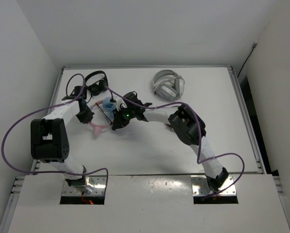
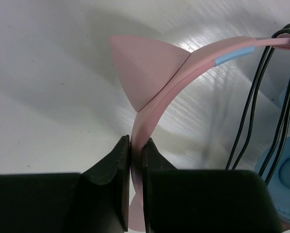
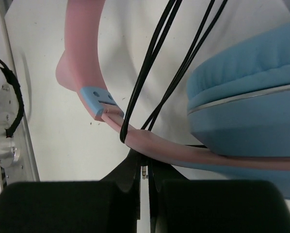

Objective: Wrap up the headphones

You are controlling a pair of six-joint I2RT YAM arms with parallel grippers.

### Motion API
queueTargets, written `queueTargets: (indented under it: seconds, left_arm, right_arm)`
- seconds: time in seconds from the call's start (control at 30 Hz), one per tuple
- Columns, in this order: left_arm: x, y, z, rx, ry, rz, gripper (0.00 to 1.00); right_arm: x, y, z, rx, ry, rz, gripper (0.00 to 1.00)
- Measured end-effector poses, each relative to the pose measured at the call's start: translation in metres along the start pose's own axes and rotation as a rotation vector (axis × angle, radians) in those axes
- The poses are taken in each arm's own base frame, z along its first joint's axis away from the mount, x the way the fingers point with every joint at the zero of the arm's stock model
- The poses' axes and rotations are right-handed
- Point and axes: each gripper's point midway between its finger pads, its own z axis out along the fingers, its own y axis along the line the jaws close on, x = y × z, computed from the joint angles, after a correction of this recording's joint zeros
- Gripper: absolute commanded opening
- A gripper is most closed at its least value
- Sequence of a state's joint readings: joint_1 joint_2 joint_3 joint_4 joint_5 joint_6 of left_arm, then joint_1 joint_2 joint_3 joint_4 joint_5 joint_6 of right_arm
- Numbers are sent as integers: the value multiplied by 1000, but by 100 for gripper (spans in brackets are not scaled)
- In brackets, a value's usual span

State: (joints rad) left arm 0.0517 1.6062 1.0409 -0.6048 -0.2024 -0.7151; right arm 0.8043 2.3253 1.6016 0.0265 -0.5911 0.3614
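OK, far L of the top view: L arm reaches up the table (image 1: 150, 150) and the left gripper (image 1: 92, 124) sits at the pink headband (image 1: 98, 128) of the headphones (image 1: 107, 103). These lie left of centre on the table, between the two grippers. In the L wrist cam the jaws are pressed onto the headband, one each side, pinching the flat pink strip edge-on. A pink cat-ear tab (image 2: 145, 68) stands on the band just past the fingers. Further R, several strands of the thin black cable (image 2: 249, 111) hang over the band beside a light-blue ear cup (image 2: 286, 189).

Behind the L arm, near the back-L corner, lies a small black pair (image 1: 97, 82), apart from the task pair.

Next R: the right gripper (image 1: 116, 124) comes in from the R, close under the blue cup and just beside the band. In the R wrist cam its jaws are all but closed, w/ a thin metal-tipped bit nipped between the tips; it looks like the cable's plug end. Cable strands loop round the band just above the tips.

Just R of centre, at the back, a grey-white pair (image 1: 168, 86) lies well apart.
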Motion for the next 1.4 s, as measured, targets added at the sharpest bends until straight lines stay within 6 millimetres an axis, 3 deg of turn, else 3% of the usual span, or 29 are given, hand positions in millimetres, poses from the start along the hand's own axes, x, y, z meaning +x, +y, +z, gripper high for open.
queueTargets:
  seconds: [0.33,0.57,0.77,0.93,1.07,1.3,1.4]
  left_arm:
    - [-3,-1,13,-94,-101,64,0]
    - [4,-4,35,-99,-92,76,0]
    - [3,-6,39,-93,-93,85,0]
    - [3,-7,41,-91,-95,93,9]
    - [0,-10,45,-80,-106,86,16]
    - [-4,-10,50,-82,-107,83,29]
    - [-5,-9,50,-85,-108,90,39]
  right_arm:
    - [-5,-4,7,11,-11,-3,0]
    - [-1,-10,8,33,-7,2,0]
    - [0,-11,10,34,-10,-8,3]
    - [4,-9,12,28,-6,-27,21]
    - [27,6,17,-14,54,-16,32]
    - [36,32,5,-21,103,-65,36]
    - [26,41,-14,-11,107,-107,39]
